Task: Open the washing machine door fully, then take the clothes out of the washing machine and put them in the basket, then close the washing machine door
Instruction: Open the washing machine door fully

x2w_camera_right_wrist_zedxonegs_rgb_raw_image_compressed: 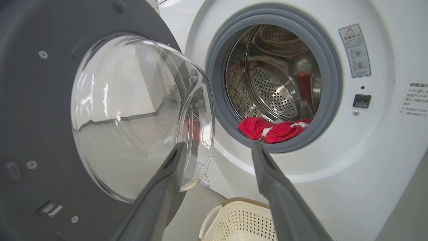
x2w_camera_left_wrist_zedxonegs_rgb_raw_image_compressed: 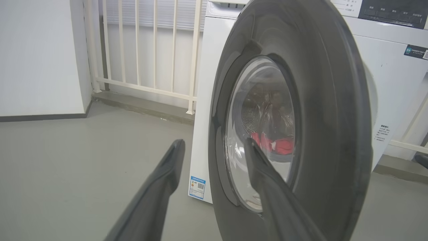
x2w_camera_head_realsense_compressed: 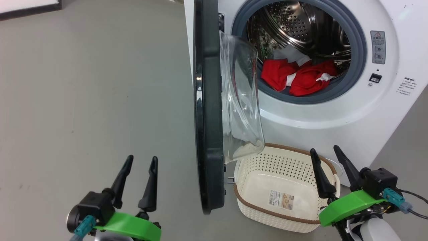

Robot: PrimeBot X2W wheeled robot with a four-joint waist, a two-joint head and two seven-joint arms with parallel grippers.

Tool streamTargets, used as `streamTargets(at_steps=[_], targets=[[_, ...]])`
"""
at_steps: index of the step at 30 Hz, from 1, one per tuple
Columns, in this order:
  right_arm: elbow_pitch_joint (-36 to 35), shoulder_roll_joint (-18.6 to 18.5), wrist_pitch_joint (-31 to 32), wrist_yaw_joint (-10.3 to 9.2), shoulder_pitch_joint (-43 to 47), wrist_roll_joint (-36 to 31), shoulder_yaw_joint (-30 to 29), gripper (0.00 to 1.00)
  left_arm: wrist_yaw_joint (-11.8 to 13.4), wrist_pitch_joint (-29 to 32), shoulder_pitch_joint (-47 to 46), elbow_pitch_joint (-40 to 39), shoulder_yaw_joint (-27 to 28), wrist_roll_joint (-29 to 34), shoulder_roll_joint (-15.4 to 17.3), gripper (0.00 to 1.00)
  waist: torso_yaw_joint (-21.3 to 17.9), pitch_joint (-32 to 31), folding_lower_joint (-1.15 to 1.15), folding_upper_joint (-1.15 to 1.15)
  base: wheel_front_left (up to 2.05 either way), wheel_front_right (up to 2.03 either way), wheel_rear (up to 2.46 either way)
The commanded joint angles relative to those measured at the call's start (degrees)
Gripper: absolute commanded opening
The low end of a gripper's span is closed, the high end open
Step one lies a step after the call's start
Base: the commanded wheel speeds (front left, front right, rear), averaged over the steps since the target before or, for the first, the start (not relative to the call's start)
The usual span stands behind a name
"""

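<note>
Hanging about square to the washing machine [x2w_camera_head_realsense_compressed: 334, 127] front, the washing machine door [x2w_camera_head_realsense_compressed: 209, 110] looks only part open, not fully. Clothes [x2w_camera_head_realsense_compressed: 297, 78] lie in the drum [x2w_camera_head_realsense_compressed: 301, 23], right of the door, past its glass bowl [x2w_camera_head_realsense_compressed: 240, 100]. Basket [x2w_camera_head_realsense_compressed: 267, 164] sits on the floor [x2w_camera_head_realsense_compressed: 83, 100] right of the door, touching or just beside its lower edge, can't tell which; nothing in it but a sticker [x2w_camera_head_realsense_compressed: 281, 199]. Left fingers [x2w_camera_head_realsense_compressed: 150, 187] are spread wide, holding nothing, left of the door on its outer black side, apart from it. Right fingers [x2w_camera_head_realsense_compressed: 320, 177] are spread wide too, holding nothing, right of the door, over the basket's side farthest from the door.

Risks, my guess:
- The left fingers shove the outer face and swing the door shut, not wider.
- The right fingers clip the glass bowl when reaching for the clothes, because the door crowds the opening.
- The red fabric snags on the gasket [x2w_camera_head_realsense_compressed: 357, 47] or drops beside the basket.
- The door's lower edge knocks the basket.
</note>
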Motion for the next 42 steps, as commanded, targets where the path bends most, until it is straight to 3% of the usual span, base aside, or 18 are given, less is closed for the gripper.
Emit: streamTargets(at_steps=[1,2,17,25,33,42], targets=[[-1.28,0.01,-0.52,0.37,-1.04,1.2,1.4,1.0,-0.08,-0.28,-0.54,-1.17,1.99,-0.58,0.63,0.49,0.02,0.03,0.0,0.0,0.0,0.0,0.0],[-1.28,0.01,-0.52,0.37,-1.03,1.45,1.7,1.0,0.09,-0.28,-0.74,-1.43,1.7,-1.37,0.63,0.0,0.06,0.08,0.0,0.0,0.0,0.0,0.0],[-1.09,0.02,-0.52,0.37,-1.18,2.51,2.34,1.0,1.4,-0.28,-6.75,-13.34,1.69,-4.56,0.63,0.0,-0.65,-0.02,0.0,0.0,0.0,0.0,0.0],[-0.84,0.02,-0.52,0.37,-1.26,2.44,2.34,1.0,-0.19,-0.28,-11.52,-19.58,-6.86,-6.98,0.63,0.0,-1.55,-0.16,0.0,0.0,0.0,0.0,0.0],[-0.9,0.02,-0.52,0.37,-1.26,2.35,2.45,1.0,-2.56,0.41,-13.16,-13.52,-18.88,-10.21,0.63,0.0,-2.7,0.11,0.0,0.0,0.0,0.0,0.0],[-0.9,0.02,-0.52,0.37,-1.17,2.24,2.0,1.0,-1.73,3.65,-13.39,-5.85,-22.05,-13.14,0.63,0.0,-3.32,0.59,0.0,0.0,0.0,0.0,0.0]])
